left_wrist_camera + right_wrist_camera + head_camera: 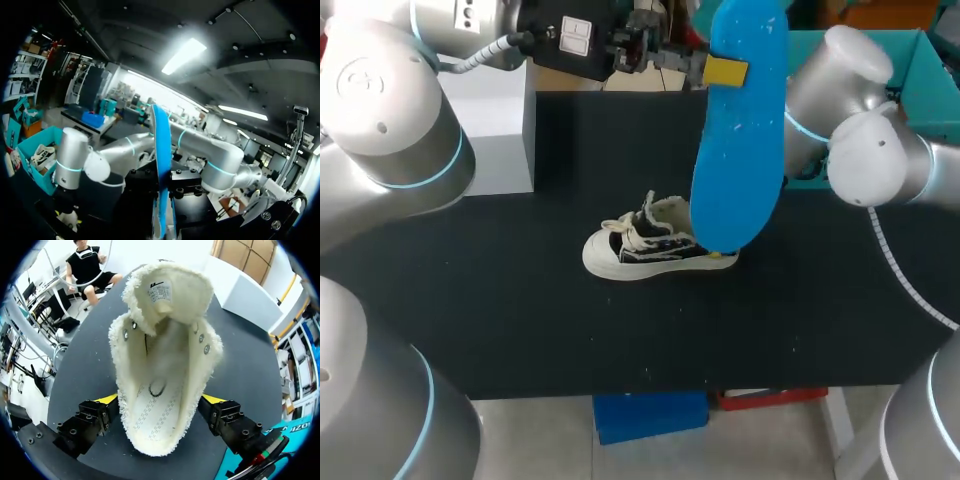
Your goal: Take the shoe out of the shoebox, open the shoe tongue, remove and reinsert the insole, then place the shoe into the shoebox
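Left gripper (722, 71), at upper centre, clamps the blue insole (740, 130) aloft; right gripper (162, 401) squeezes the sneaker (645, 245) heel at mid-frame, tongue folded open. Sneaker unboxed, insole out; reinsertion and boxing apparently remain.

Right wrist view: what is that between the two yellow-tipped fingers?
The shoe, heel end; both fingers touch its sides, shown in the right wrist view.
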`<state>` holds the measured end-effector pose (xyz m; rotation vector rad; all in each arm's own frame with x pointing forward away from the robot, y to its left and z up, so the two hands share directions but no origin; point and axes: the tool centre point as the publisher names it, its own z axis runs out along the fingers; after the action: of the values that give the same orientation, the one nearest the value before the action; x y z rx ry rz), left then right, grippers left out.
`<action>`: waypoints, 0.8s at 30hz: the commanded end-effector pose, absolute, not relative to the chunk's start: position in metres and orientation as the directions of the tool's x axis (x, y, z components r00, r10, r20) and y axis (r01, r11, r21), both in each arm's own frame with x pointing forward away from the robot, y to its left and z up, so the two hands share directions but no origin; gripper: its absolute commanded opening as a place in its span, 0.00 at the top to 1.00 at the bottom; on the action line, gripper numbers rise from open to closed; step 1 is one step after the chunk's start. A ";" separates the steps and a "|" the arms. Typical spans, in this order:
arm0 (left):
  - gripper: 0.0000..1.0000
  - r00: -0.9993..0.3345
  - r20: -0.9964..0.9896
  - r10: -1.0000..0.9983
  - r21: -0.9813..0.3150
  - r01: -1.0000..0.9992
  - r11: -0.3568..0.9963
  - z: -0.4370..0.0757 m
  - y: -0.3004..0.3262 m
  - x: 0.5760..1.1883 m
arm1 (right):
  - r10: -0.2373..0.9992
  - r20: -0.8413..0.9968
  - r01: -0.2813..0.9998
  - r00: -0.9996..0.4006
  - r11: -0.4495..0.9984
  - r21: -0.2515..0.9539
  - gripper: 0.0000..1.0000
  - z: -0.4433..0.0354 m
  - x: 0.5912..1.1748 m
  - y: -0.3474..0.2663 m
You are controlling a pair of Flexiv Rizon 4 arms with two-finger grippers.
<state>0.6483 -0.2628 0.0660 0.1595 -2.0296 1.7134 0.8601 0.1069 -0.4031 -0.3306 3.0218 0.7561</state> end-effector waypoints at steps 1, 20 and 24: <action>1.00 -0.881 0.425 0.209 -0.899 -0.384 0.209 0.065 -0.264 0.648 | -0.205 -0.068 -0.201 -0.976 0.748 0.633 0.00 -0.413 0.862 0.100; 1.00 -0.881 0.425 0.209 -0.899 -0.384 0.209 0.065 -0.264 0.648 | -0.198 -0.041 -0.149 -0.979 0.572 0.807 0.00 -0.432 0.870 0.090; 1.00 -0.881 0.425 0.209 -0.899 -0.384 0.209 0.065 -0.264 0.648 | -0.195 -0.020 -0.129 -0.981 0.563 0.816 0.00 -0.435 0.869 0.090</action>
<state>0.6483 -0.2627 0.0660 0.1597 -2.0296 1.7136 0.8656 0.0888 -0.4297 -0.2954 2.8476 1.4383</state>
